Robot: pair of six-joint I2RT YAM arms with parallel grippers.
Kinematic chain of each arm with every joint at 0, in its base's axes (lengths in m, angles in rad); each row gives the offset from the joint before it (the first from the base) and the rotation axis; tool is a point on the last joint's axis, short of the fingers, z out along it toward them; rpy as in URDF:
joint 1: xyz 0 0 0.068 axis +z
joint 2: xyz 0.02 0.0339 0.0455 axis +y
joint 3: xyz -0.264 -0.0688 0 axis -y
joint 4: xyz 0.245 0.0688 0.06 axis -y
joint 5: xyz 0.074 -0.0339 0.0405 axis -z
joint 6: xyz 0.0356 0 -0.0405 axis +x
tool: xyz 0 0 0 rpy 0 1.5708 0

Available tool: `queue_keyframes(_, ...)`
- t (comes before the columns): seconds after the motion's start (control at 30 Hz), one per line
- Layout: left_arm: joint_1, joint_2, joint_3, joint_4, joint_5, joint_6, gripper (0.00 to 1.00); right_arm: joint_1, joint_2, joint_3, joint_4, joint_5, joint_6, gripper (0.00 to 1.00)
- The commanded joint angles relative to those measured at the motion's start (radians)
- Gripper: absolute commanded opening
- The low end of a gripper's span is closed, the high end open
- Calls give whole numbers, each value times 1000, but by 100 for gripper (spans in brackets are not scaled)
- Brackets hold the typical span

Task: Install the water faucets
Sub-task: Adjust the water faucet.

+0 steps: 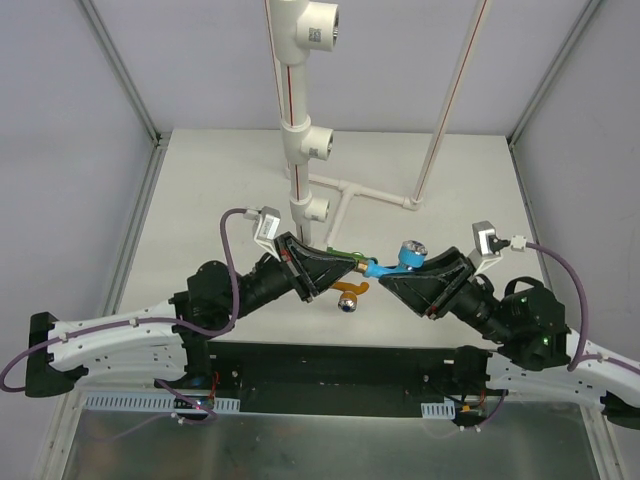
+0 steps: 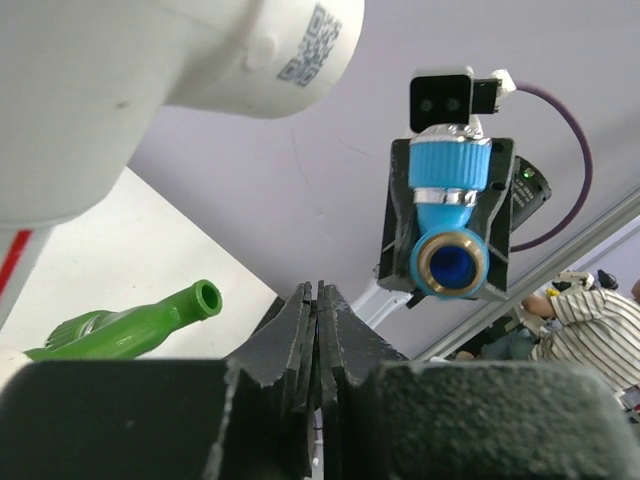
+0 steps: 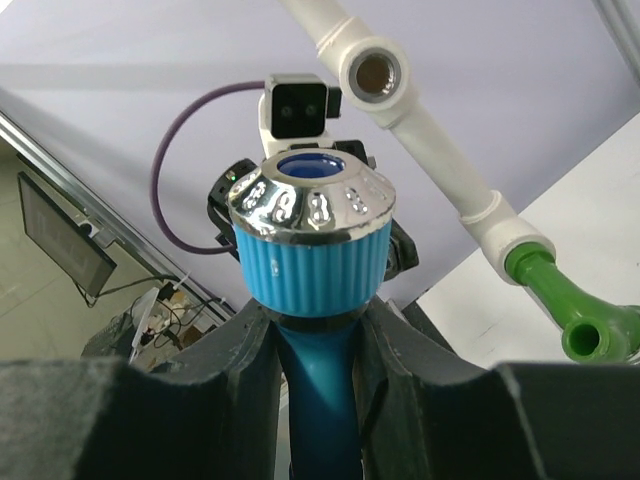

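Right end effector [image 3: 318, 345] clamps the light blue faucet [image 3: 312, 250] by its stem, between the two arms. Left end effector [image 2: 318, 300] is closed tight and empty, with the green faucet [image 2: 140, 322] just beside it. Orange faucet [image 1: 350, 292] lies on the table [image 1: 460, 170] nearby

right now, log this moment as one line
left fingers: shut, empty | right fingers: shut on blue faucet | green faucet: joined to white pipe | orange faucet: lying on table

walls [image 1: 60, 100]: plain pale grey panels, evenly lit. frame posts [image 1: 120, 70]: bare aluminium, at the corners. table [image 1: 200, 170]: white top. beyond the enclosure: dark monitor [image 3: 60, 238]; person in striped shirt [image 2: 590, 320].
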State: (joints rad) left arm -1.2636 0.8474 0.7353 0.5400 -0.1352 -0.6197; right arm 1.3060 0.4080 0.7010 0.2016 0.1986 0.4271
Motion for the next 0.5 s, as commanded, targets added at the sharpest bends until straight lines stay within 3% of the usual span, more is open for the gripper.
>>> queue_keyframes(0.0,-3,13,61,40,40,6,1,-2,17,25,15,-34,24,0)
queue_keyframes(0.13,-3,15,67,40,88,6,0,-1,8,12,18,13,13,0)
queue_keyframes(0.17,-3,15,67,40,103,9,4,-1,2,11,19,27,10,0)
queue_keyframes(0.23,-3,18,65,38,126,12,29,-2,-8,11,22,48,1,0)
queue_keyframes(0.27,-3,18,65,35,134,14,32,-2,-15,11,21,56,-5,0)
queue_keyframes(0.47,-3,28,75,38,183,15,35,-2,-35,23,-21,71,-7,0)
